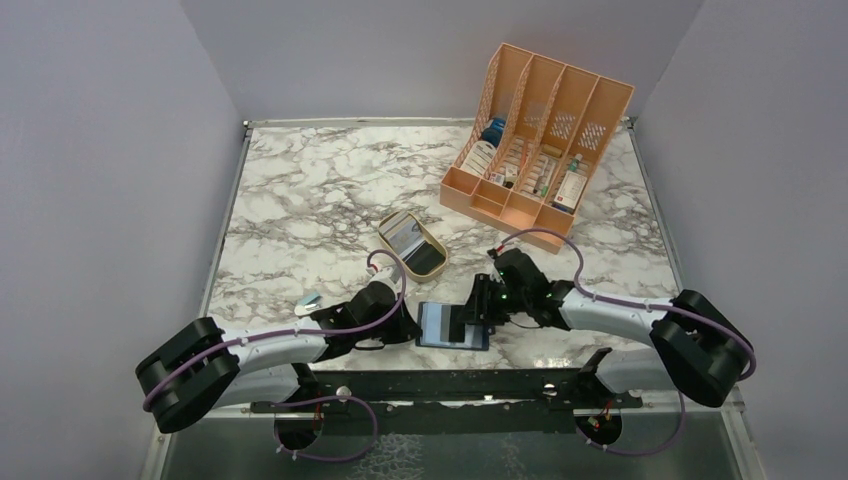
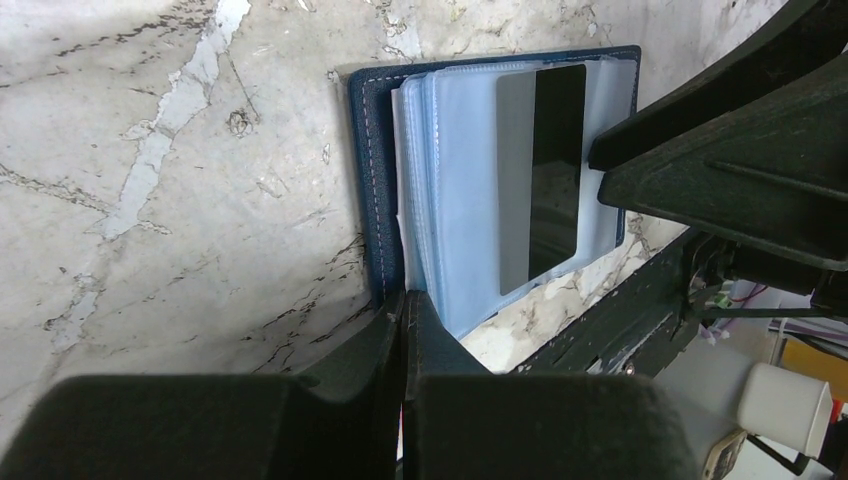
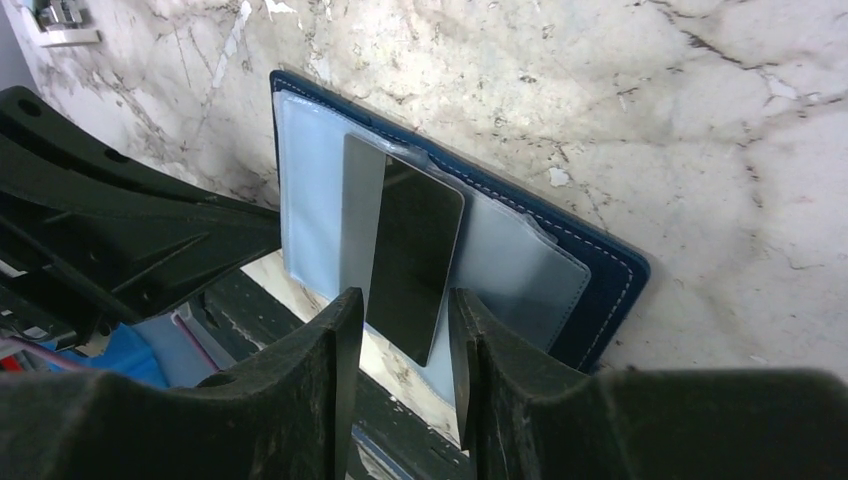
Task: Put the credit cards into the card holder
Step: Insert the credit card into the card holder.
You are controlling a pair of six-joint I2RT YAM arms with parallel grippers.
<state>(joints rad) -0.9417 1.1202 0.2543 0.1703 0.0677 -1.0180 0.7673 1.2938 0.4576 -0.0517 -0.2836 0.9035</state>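
The navy card holder [image 1: 435, 326] lies open near the front edge, its clear sleeves up. It also shows in the left wrist view [image 2: 375, 180] and the right wrist view [image 3: 600, 265]. One credit card [image 3: 400, 245], half grey and half dark, lies on the top sleeve, its far end under the sleeve's lip; the left wrist view shows it too [image 2: 540, 170]. My left gripper [image 2: 405, 300] is shut on the holder's navy cover at its left end. My right gripper [image 3: 405, 305] is open, its fingers astride the card's near end. More greyish cards lie in the gold tin [image 1: 412, 244].
A peach slotted file rack [image 1: 537, 130] with small items stands at the back right. A small white object [image 1: 308, 300] lies just behind the left arm. The black rail at the table's front edge [image 1: 450, 385] runs just below the holder.
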